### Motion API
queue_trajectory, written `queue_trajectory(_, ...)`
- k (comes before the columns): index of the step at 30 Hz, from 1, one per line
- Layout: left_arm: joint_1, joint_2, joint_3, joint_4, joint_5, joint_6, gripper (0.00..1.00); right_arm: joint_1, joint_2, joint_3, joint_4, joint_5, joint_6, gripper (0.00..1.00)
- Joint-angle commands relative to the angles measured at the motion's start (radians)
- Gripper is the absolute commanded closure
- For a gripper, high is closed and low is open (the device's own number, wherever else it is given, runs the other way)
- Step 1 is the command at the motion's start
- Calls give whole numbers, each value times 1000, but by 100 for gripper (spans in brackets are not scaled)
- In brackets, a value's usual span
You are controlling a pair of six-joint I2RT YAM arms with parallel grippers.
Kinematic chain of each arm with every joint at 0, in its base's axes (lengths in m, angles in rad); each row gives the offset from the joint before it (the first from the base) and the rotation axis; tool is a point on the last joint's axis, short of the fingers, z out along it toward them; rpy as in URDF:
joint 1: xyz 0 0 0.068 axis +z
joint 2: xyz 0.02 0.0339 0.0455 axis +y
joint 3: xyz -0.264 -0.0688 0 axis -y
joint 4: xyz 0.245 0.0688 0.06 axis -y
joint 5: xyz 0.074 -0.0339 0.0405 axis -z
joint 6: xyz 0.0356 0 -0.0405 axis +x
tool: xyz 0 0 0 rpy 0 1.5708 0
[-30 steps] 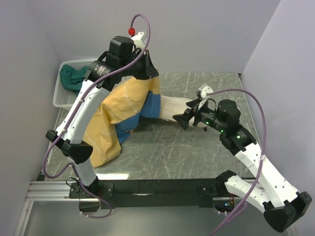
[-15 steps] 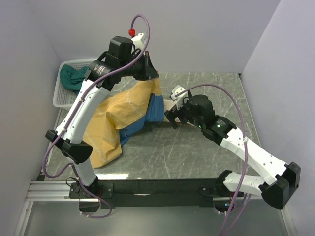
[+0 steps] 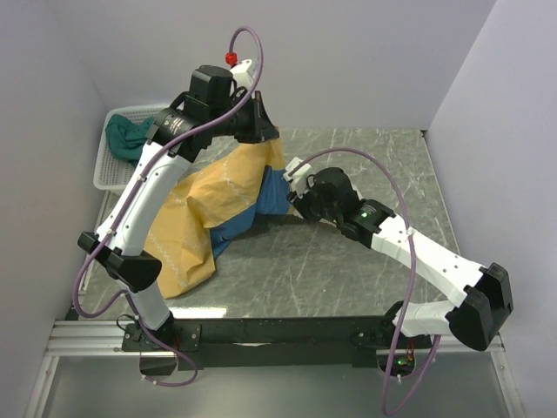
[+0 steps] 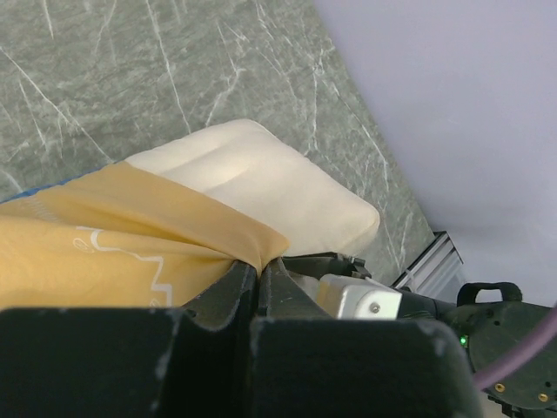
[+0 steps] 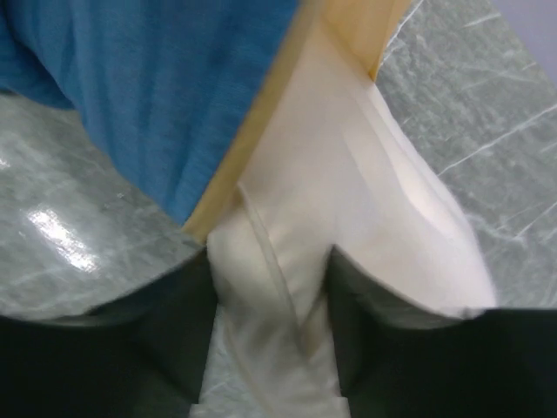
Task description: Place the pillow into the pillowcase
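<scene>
The pillowcase (image 3: 209, 205) lies on the left of the table, mustard-yellow outside showing, blue at its mouth. My left gripper (image 3: 261, 131) is shut on its yellow rim (image 4: 113, 235) and holds that rim up; the pinch is plain in the left wrist view (image 4: 258, 266). The cream pillow (image 4: 270, 183) sticks out of the mouth under that rim. My right gripper (image 3: 300, 196) is at the mouth, and its fingers squeeze the pillow's end (image 5: 348, 200) in the right wrist view (image 5: 270, 279). Blue case fabric (image 5: 165, 87) hangs just beyond.
A white basket (image 3: 106, 170) holding a dark green cloth (image 3: 129, 138) stands at the back left by the wall. Walls close the table on the left, back and right. A metal rail (image 3: 96, 335) runs along the near edge.
My right arm has swung left to the case's mouth and its jaws have closed on the pillow's end. Much less pillow shows outside the case from above, as that arm now hides it. The left gripper keeps its hold.
</scene>
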Motion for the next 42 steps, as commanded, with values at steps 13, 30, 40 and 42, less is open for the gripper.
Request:
queue_trajectory(13,-36,-62,-61,167,-22,46,77,-50,56,521,-408,-194,164,91)
queue_trajectory(30,-450,-187,-487,231,-853,52,17,-527,404,275,-33,-703,537,100)
queue_trajectory(40,-458,-77,-788,449,-902,-2,8,-553,412,275,-2,-707,577,100)
queue_trajectory(42,-455,-37,-759,457,-902,5,7,-565,411,267,3,-706,583,100)
